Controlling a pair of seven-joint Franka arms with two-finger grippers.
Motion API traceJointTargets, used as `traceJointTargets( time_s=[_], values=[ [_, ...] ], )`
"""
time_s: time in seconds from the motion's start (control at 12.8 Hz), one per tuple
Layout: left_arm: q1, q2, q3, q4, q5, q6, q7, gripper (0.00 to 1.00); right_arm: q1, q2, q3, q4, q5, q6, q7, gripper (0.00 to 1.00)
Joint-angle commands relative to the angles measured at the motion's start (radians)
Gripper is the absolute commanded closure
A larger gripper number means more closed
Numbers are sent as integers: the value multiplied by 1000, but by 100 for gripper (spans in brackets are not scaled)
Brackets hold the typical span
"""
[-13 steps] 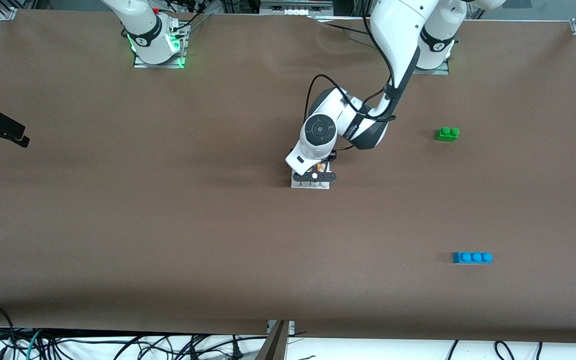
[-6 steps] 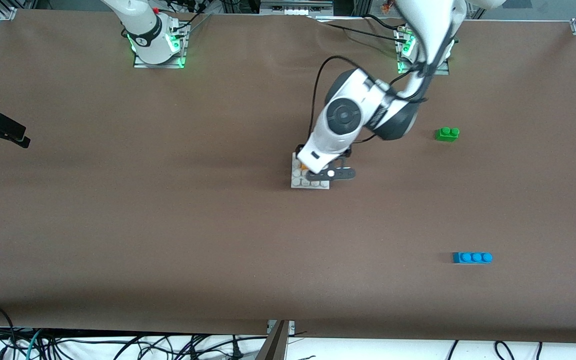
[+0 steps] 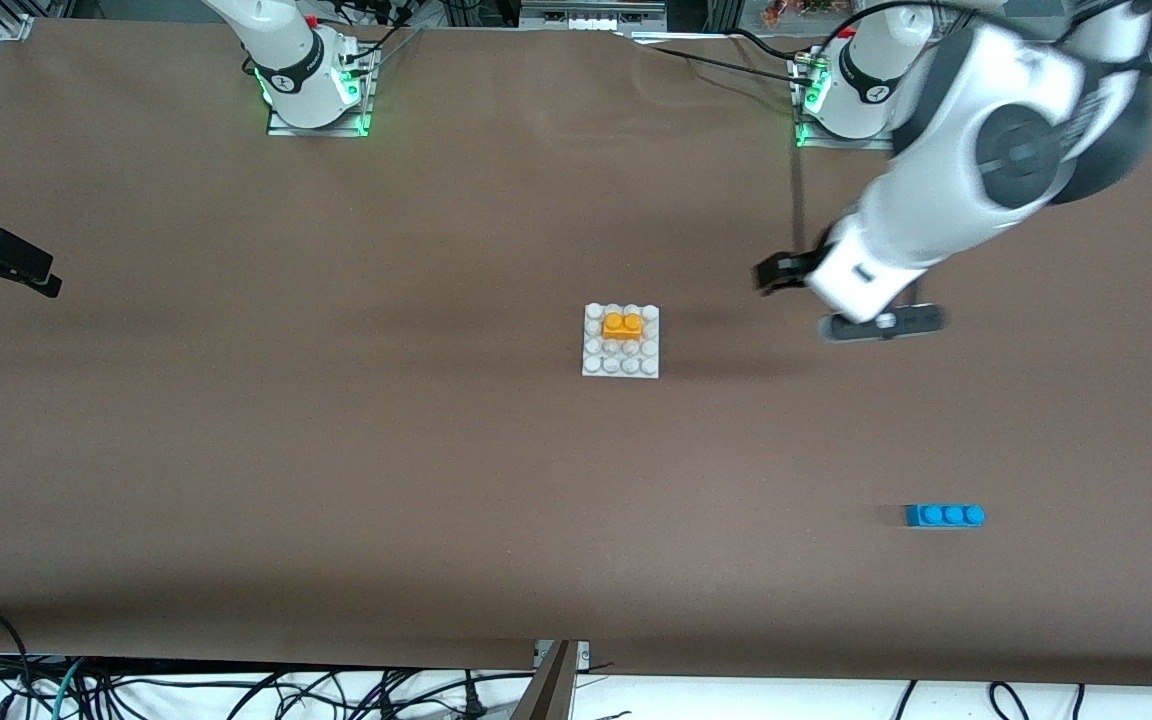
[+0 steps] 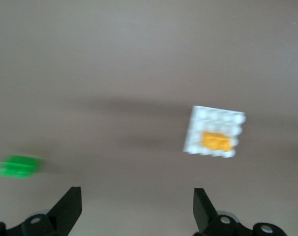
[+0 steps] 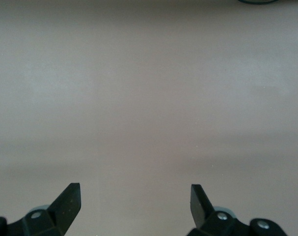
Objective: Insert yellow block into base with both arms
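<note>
The yellow block [image 3: 622,325] sits pressed onto the white studded base [image 3: 620,362] at the table's middle, in the rows farther from the front camera. No gripper touches it. My left gripper [image 3: 836,300] is open and empty, up in the air over bare table between the base and the left arm's end. The left wrist view shows its spread fingers [image 4: 138,206], the base [image 4: 212,118] and the yellow block [image 4: 217,141] on it. My right gripper [image 3: 36,278] waits open and empty at the right arm's end; the right wrist view [image 5: 135,201] shows only bare table.
A blue three-stud brick [image 3: 945,515] lies nearer the front camera toward the left arm's end. A green brick [image 4: 18,166] shows in the left wrist view; the left arm hides it in the front view. Brown table surface surrounds the base.
My left gripper let go of the yellow block on the base, rose and swung away toward the left arm's end. The block stays on the base. The right arm has not moved.
</note>
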Motion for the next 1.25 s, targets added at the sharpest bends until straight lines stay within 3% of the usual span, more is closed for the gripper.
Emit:
traceJointTargets(
  time_s=[0.0, 0.16, 0.47, 1.17],
  values=[
    [34, -130, 83, -77, 117, -36, 194, 0, -6, 8, 1, 20, -1, -2, -17, 1],
    [48, -167, 184, -89, 134, -44, 308, 0, -6, 10, 1, 20, -1, -2, -15, 1],
    [145, -169, 186, -80, 135, -36, 351, 0, -6, 13, 1, 20, -1, -2, -15, 1],
    [157, -197, 180, -81, 131, 2, 351, 0, -3, 13, 3, 20, -3, -2, -17, 1]
  ],
)
